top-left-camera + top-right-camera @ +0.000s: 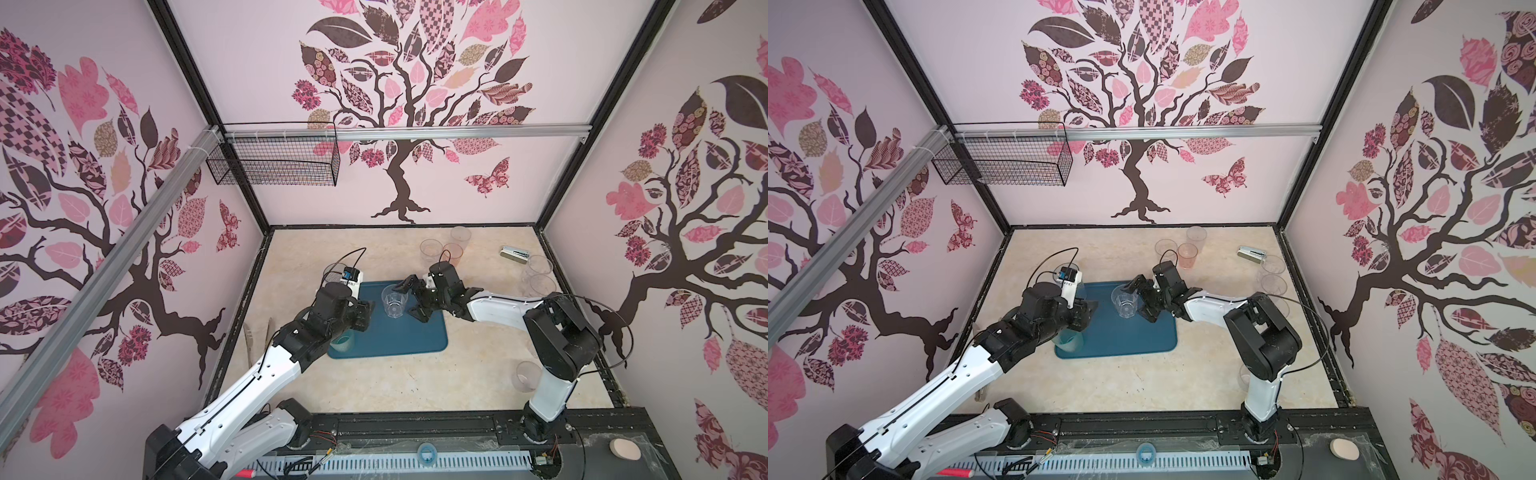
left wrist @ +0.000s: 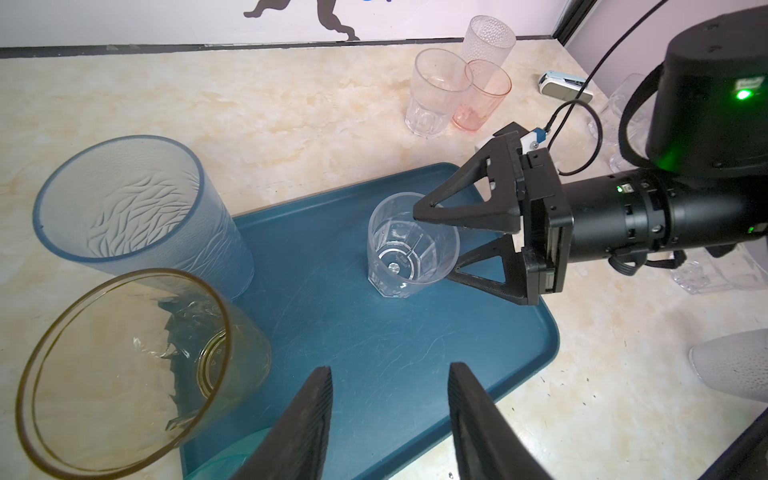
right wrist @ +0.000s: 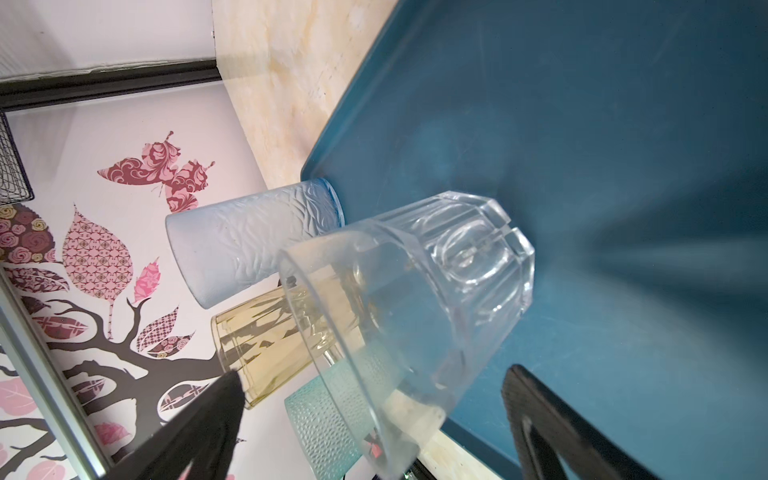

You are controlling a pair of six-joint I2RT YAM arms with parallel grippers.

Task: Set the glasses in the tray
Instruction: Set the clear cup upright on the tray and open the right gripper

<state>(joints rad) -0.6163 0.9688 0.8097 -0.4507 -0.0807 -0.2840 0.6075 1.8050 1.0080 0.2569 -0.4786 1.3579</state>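
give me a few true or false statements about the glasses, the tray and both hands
1. The clear ribbed glass stands upright on the tray. True.
2. The right hand is shut on that glass. False: it is open, with the glass between its fingers.
3. The pink glass is on the tray. False: it stands on the table beyond the tray, next to two clear glasses.
4. The left hand holds nothing. True.
5. The small silver object lies on the tray. False: it lies on the table near the far right corner.
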